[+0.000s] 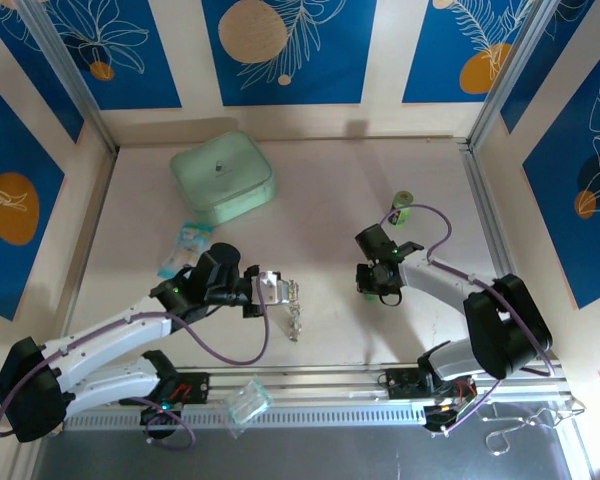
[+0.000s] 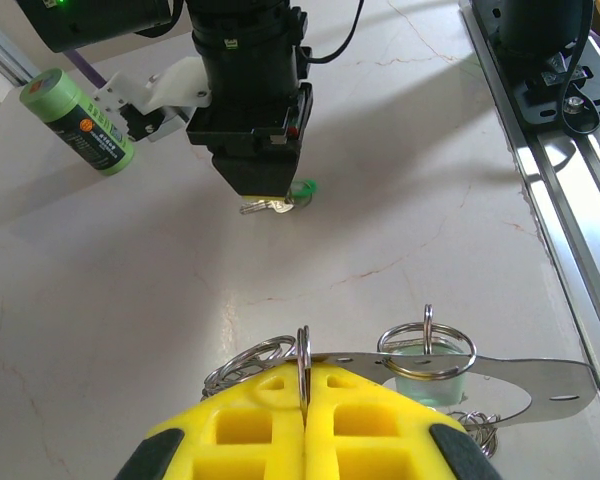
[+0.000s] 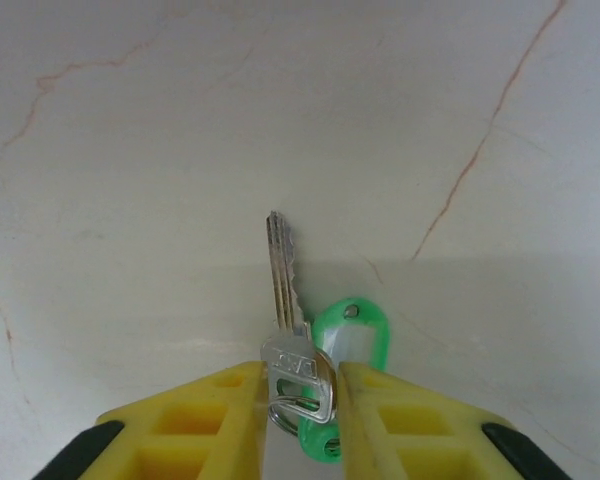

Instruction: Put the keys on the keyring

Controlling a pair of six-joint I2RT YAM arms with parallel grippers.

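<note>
My left gripper (image 2: pixel 304 400) is shut on one split ring of the keyring (image 2: pixel 425 350), a bunch of silvery rings on a flat metal strip with a pale tag. In the top view the keyring (image 1: pixel 295 322) hangs from the left gripper (image 1: pixel 280 290) over the table's middle. The right gripper (image 3: pixel 302 385) has its yellow fingers (image 3: pixel 220 410) pressed on both sides of a silver key's head (image 3: pixel 298 365); the blade points away. A green-headed piece (image 3: pixel 352 335) lies behind it, joined by a small ring. From the left wrist, the right gripper (image 2: pixel 267 195) points down with the keys (image 2: pixel 278 206) at its tip.
A green can (image 1: pixel 401 208) stands behind the right gripper and lies at upper left in the left wrist view (image 2: pixel 78 122). A mint-green box (image 1: pixel 223 178) sits at the back left, a small packet (image 1: pixel 185 248) beside the left arm. The metal rail (image 1: pixel 320 378) runs along the near edge.
</note>
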